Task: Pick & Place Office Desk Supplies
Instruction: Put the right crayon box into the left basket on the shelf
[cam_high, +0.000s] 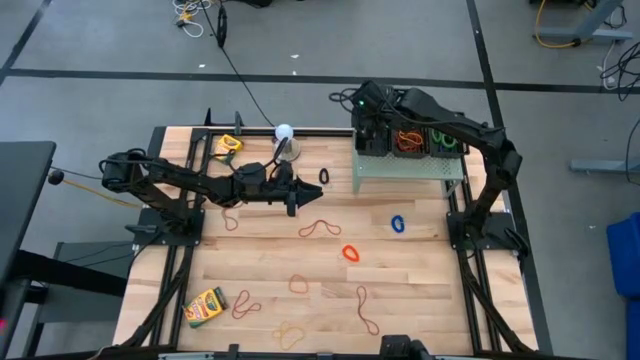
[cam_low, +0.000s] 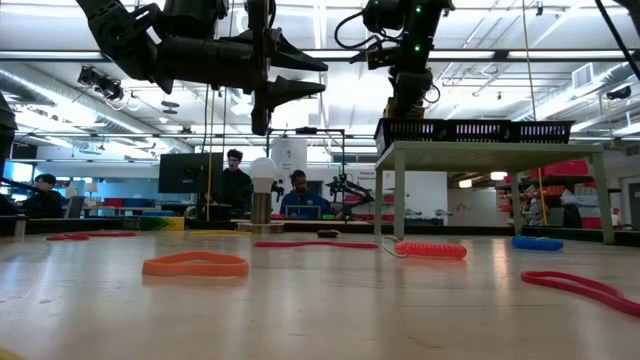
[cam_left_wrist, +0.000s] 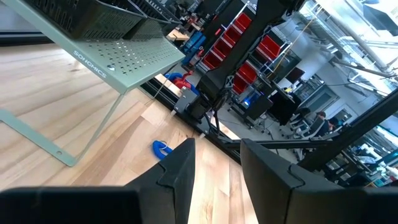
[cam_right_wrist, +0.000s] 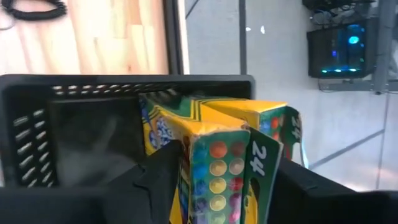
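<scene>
The wooden table (cam_high: 420, 300) carried the pale green mesh riser (cam_high: 410, 166) at its far right, with black mesh baskets (cam_high: 408, 141) in a row on top. The right gripper (cam_right_wrist: 214, 180) hung over the leftmost basket (cam_right_wrist: 37, 118), its fingers set either side of a yellow-and-green crayon box (cam_right_wrist: 217, 162) standing on end inside that basket; whether they gripped it or had let go could not be told. The left gripper (cam_high: 291, 200) hovered above the middle of the table, its fingers (cam_left_wrist: 180, 168) a little apart and holding nothing. Judging by the layout, the job was partly done: two crayon boxes were in a basket and the neighbouring baskets held orange and green items. Left to do were a crayon box at the near-left corner (cam_high: 205, 306), another at the far-left edge (cam_high: 231, 144), and the rubber bands scattered across the boards: a blue loop (cam_high: 398, 223), an orange one (cam_high: 351, 253), a black one (cam_high: 323, 176), and several red and tan loops (cam_high: 319, 229) nearer the front.
</scene>
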